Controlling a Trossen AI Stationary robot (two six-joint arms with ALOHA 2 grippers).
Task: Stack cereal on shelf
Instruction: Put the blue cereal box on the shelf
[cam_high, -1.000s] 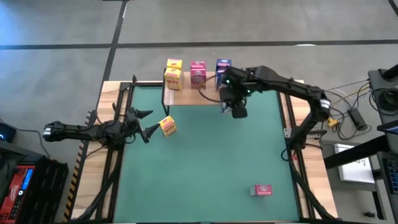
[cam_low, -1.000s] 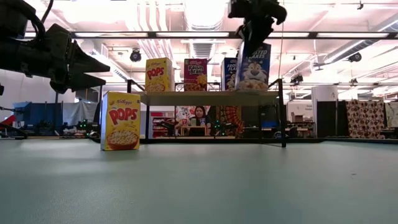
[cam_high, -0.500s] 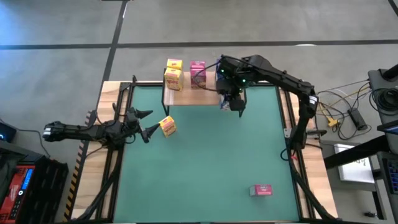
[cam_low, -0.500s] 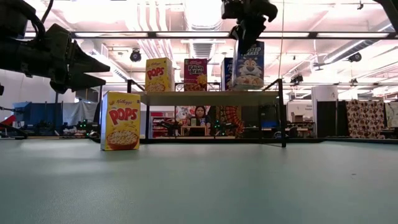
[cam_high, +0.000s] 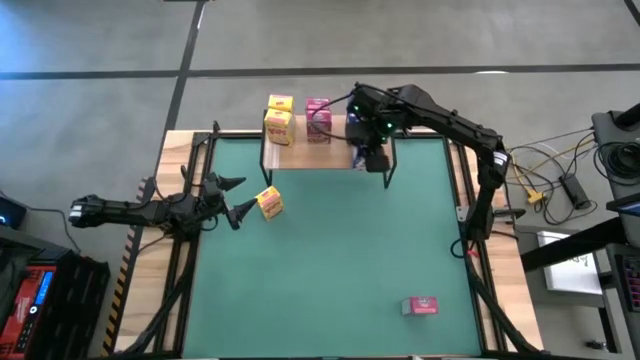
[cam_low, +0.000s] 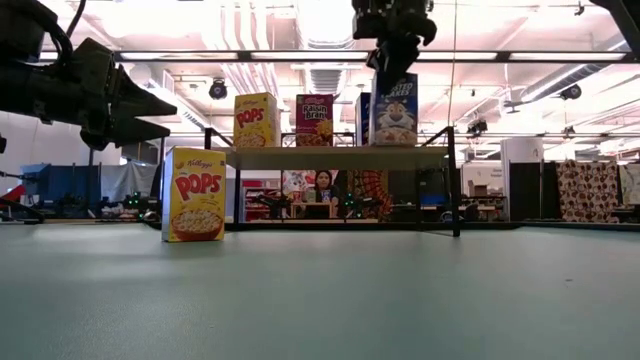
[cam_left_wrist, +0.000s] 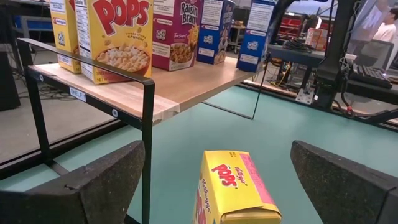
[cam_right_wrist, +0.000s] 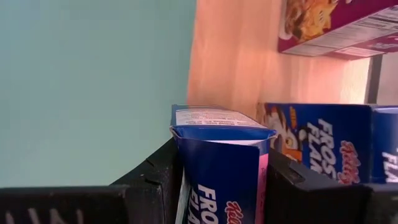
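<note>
In the high view's left middle the left gripper (cam_high: 232, 198) is waiting spread apart just beside the yellow box (cam_high: 270, 203), while up at top centre the right gripper (cam_high: 367, 150) is clamping the upright blue box (cam_low: 395, 96) directly over the shelf (cam_low: 335, 157).

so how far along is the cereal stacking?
Done: on the shelf stand yellow boxes, a pink box and at least one blue box. In hand: the right gripper is shut on another blue box, carrying it in over the shelf. Left: a yellow box upright on the green mat before the open left gripper, and a pink box lying flat at the near edge.
</note>
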